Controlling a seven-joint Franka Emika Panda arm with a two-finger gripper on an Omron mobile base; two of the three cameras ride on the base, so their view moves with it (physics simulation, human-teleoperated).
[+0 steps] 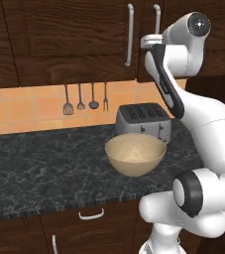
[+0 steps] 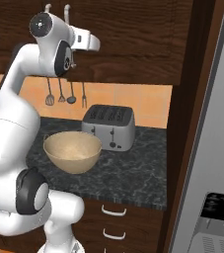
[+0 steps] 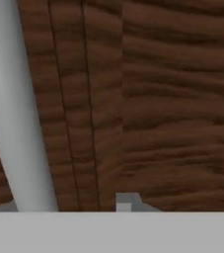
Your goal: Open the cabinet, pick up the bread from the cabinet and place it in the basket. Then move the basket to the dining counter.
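Task barely begun. The dark brown wood-grain wall cabinet [image 1: 74, 39] looks shut: both doors flush, no gap at the seam in the hand view. Small dark bread: presumably inside behind the doors, can't see it. Round tan woven basket [image 1: 135, 154] sits empty on the black speckled granite table [image 1: 44, 168], just in front of the silver four-slot toaster [image 1: 144, 120]. Still to do: pull door, fetch bread, drop in basket, carry basket to dining counter.

Gripper [image 1: 151, 41] is up at the cabinet's right-hand long silver bar handle [image 3: 16, 113], above the toaster. In the hand view the bar runs close along one side w/ one grey fingertip [image 3: 127, 201] beside it on the door face. Fingers: can't tell if clenched on the bar or not yet, contact is hidden.

Room: door will likely swing out toward the arm, so elbow needs to back off. A tall dark panel and grey appliance [image 2: 217, 148] right of the toaster hem that side in. Left of the basket, table is open. Hanging utensils [image 1: 84, 99] on the orange tile wall behind the basket sit right below the cabinet edge.
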